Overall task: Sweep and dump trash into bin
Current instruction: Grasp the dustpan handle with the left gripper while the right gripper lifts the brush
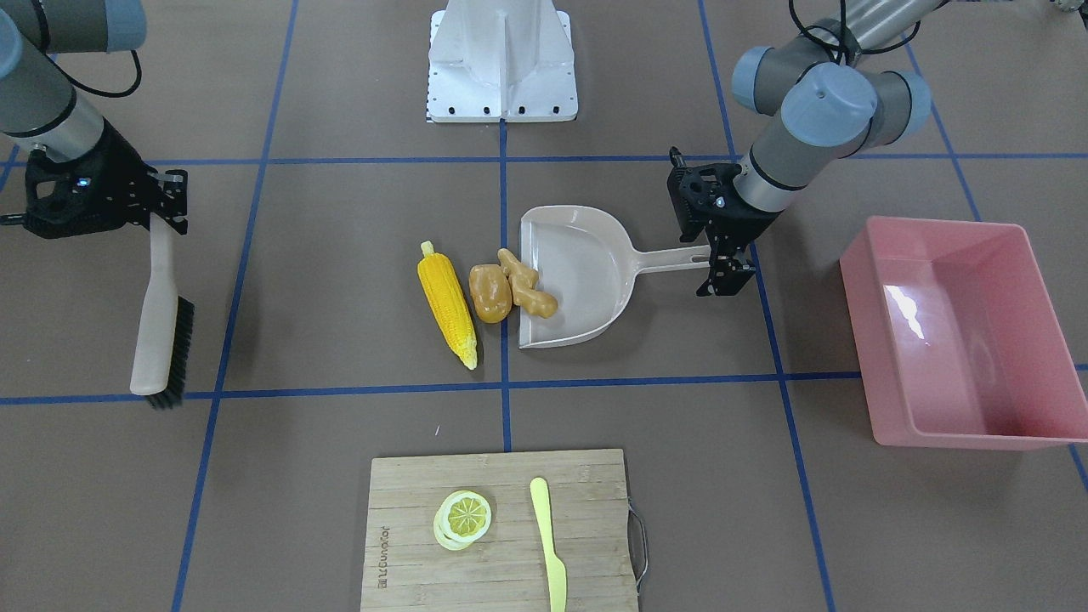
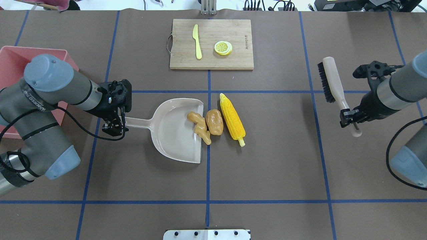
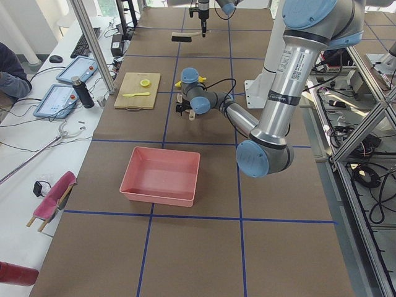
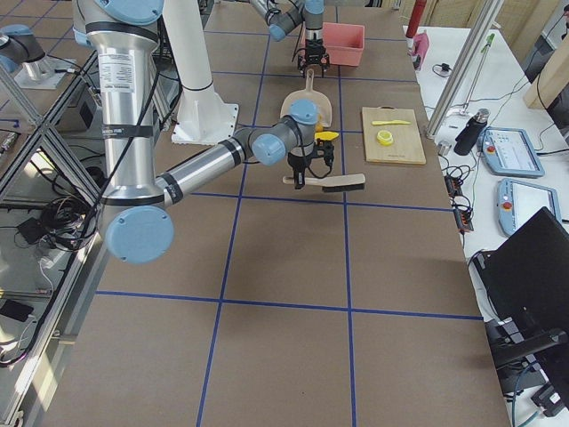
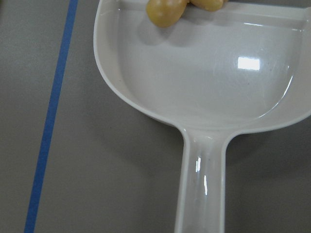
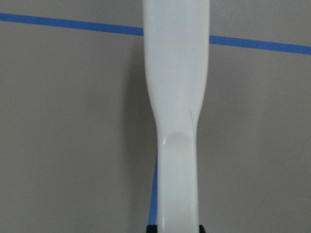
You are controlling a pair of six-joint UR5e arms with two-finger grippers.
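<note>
The yellow corn cob (image 1: 447,308) (image 2: 232,119), the tan-brown potato lump (image 1: 490,293) (image 2: 214,122) and the knobbly ginger piece (image 1: 527,285) (image 2: 199,126) lie side by side at the table's middle. The ginger rests on the open lip of the beige dustpan (image 1: 586,272) (image 2: 170,130) (image 5: 204,73). My left gripper (image 1: 722,259) (image 2: 117,123) is open over the end of the dustpan's handle. My right gripper (image 1: 166,212) (image 2: 350,116) is shut on the handle of a brush (image 1: 161,340) (image 2: 328,80) (image 6: 177,97), far off to the corn's side. The pink bin (image 1: 960,331) (image 2: 10,63) (image 3: 161,176) stands empty beyond my left arm.
A wooden cutting board (image 1: 501,561) (image 2: 240,36) with a lemon slice (image 1: 463,517) and a pale yellow knife (image 1: 548,544) lies at the table's far side from me. The white robot base (image 1: 501,59) stands at my side.
</note>
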